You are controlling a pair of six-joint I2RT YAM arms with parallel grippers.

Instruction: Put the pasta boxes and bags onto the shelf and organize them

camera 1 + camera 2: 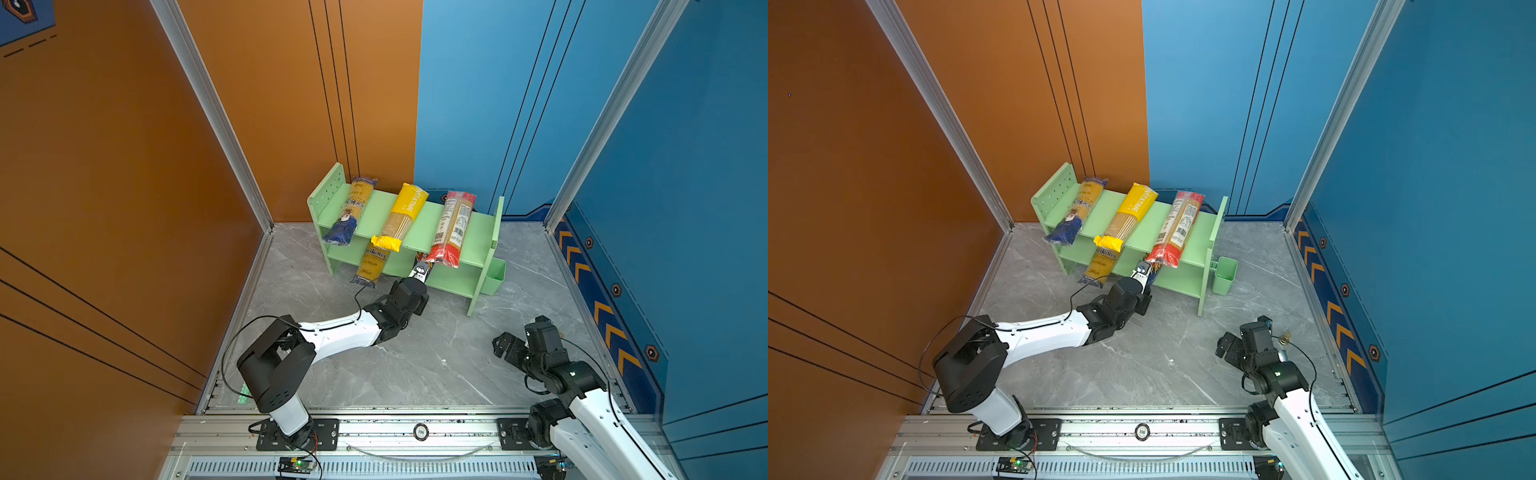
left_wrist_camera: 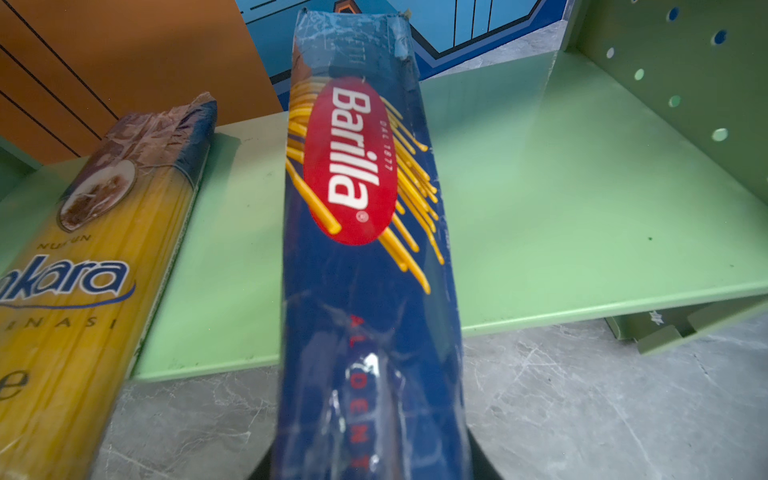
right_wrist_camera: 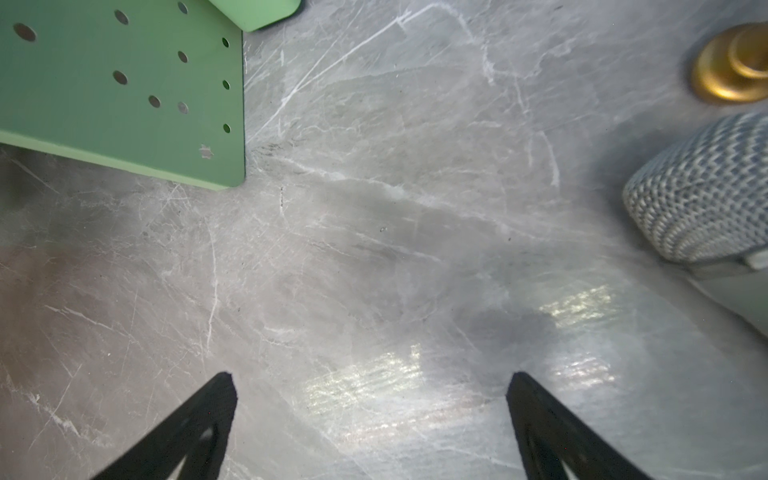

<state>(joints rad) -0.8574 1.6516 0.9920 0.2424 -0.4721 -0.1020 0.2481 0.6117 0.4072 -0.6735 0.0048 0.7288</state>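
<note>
Marble floor [image 1: 436, 365]: L arm [image 1: 345, 332] outstretched, gripper [image 1: 420, 271] prob. pinching Barilla box [image 2: 361, 257].

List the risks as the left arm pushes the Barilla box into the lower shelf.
1. The red-ended bag overhangs the upper tier close above the left gripper; raising the wrist may knock it down.
2. The Barilla box runs close beside the Ankara bag, which sticks out past the lower tier; drifting sideways may nudge it off.
</note>
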